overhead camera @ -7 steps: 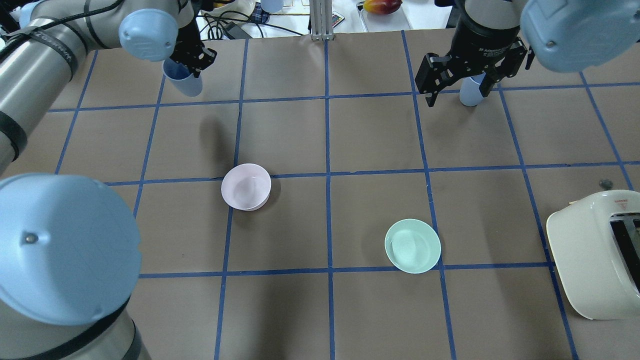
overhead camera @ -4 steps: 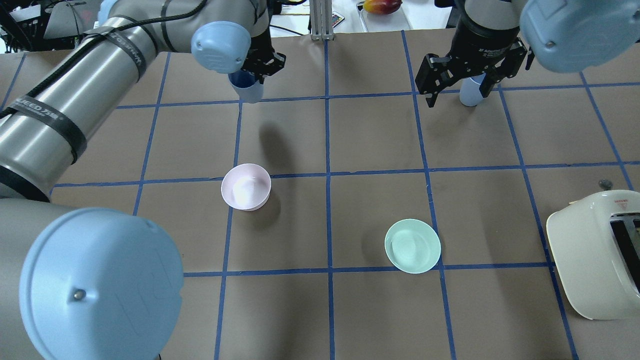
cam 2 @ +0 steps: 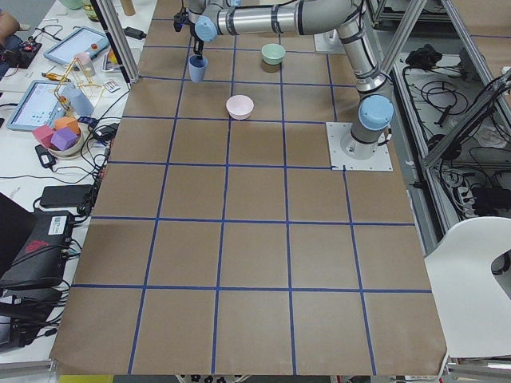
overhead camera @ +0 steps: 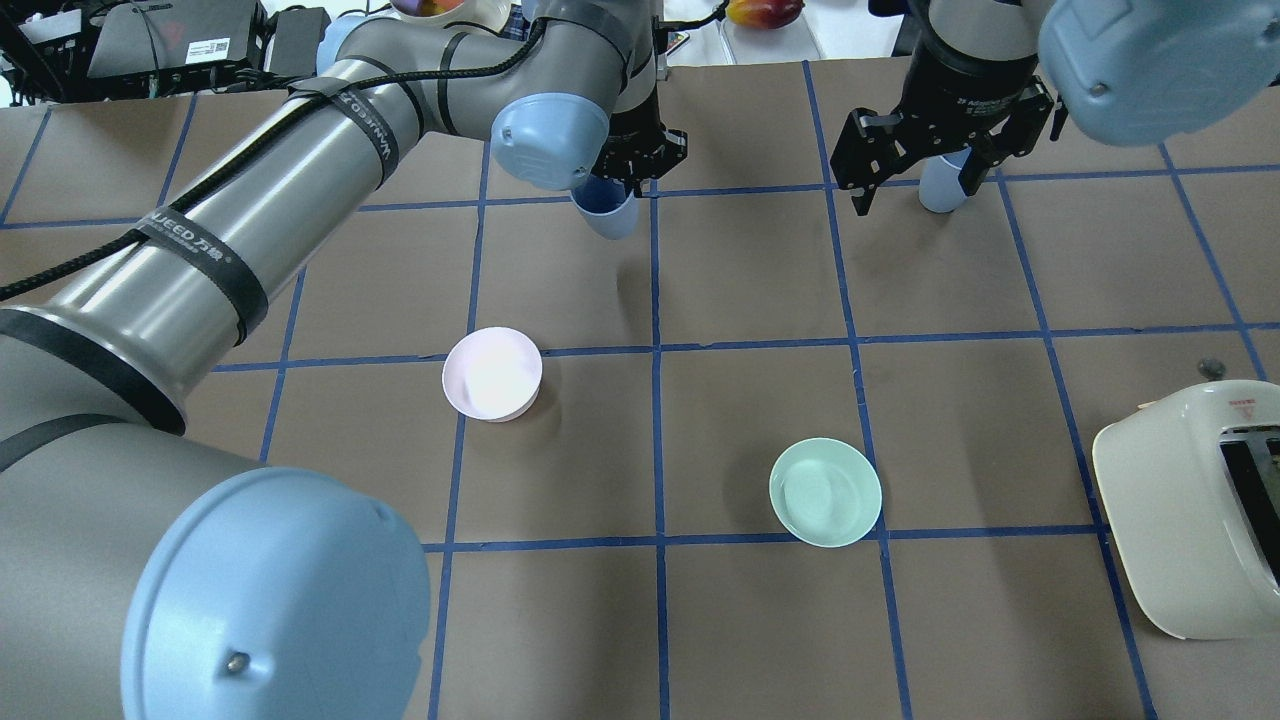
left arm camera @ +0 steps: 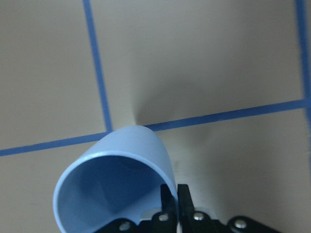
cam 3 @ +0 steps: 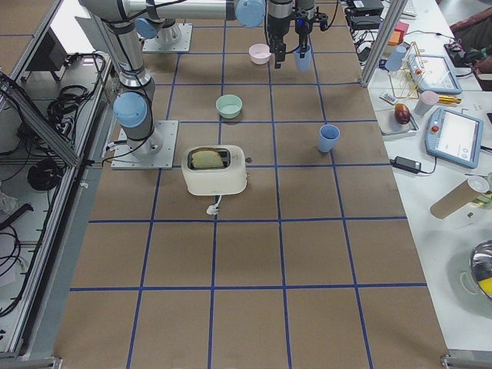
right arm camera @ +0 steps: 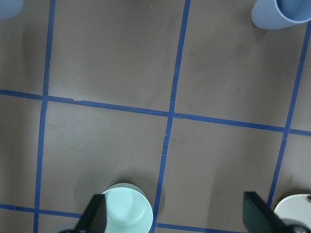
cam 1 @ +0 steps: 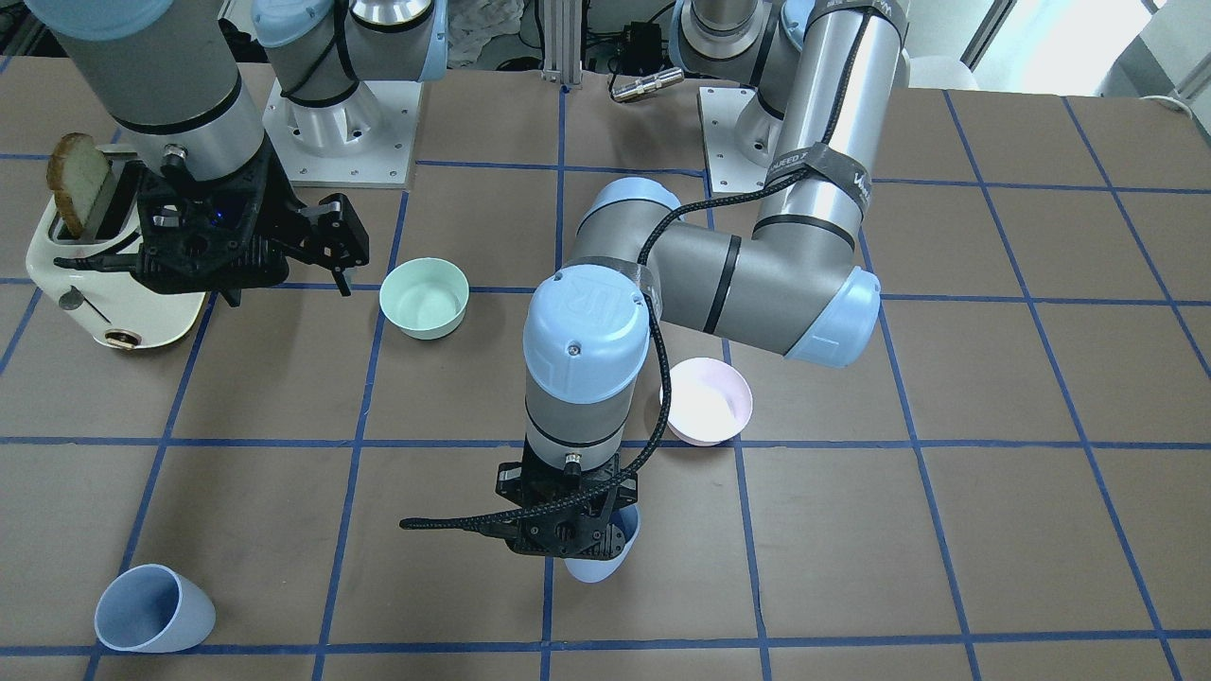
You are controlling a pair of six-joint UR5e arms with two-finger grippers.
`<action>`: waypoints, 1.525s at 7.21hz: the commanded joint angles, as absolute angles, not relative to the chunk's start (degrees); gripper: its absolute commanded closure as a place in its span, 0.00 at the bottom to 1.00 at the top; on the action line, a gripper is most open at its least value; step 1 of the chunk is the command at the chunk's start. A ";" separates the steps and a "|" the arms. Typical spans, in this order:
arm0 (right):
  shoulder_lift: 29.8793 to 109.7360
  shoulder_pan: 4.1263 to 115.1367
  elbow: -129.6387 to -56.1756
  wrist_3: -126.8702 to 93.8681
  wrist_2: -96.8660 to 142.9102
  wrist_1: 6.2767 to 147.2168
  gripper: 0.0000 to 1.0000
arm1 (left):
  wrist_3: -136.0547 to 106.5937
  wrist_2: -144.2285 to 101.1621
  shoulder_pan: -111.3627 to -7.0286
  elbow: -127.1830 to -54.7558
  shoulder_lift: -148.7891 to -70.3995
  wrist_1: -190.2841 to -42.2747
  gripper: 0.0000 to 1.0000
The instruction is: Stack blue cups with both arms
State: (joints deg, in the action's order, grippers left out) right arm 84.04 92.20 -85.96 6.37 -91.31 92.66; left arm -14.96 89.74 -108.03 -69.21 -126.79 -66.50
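My left gripper [overhead camera: 612, 182] is shut on the rim of one blue cup [overhead camera: 610, 208] and holds it mouth up above the far middle of the table. It also shows in the front view [cam 1: 598, 560] and the left wrist view [left arm camera: 114, 187], where the fingertips [left arm camera: 174, 198] pinch its wall. The other blue cup [overhead camera: 942, 184] stands upright on the table at the far right, also in the front view [cam 1: 151, 596] and the right wrist view [right arm camera: 284, 12]. My right gripper [overhead camera: 915, 190] is open and empty, high above the table, short of that cup [cam 3: 329, 138].
A pale pink bowl [overhead camera: 492, 373] stands left of centre and a mint-green bowl [overhead camera: 825, 491] right of centre. A cream toaster [overhead camera: 1190, 510] with a slice of toast [cam 1: 80, 180] sits at the right edge. Blue tape lines grid the brown table.
My left arm has carried its blue cup to the right along the far side, from the far left to near the centre line. The right arm and the standing cup have not moved.
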 commanded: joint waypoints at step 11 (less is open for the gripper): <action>73.62 84.66 -74.25 8.34 -90.45 92.74 0.00 | -16.44 86.84 -109.07 -68.38 -131.31 -62.23 0.00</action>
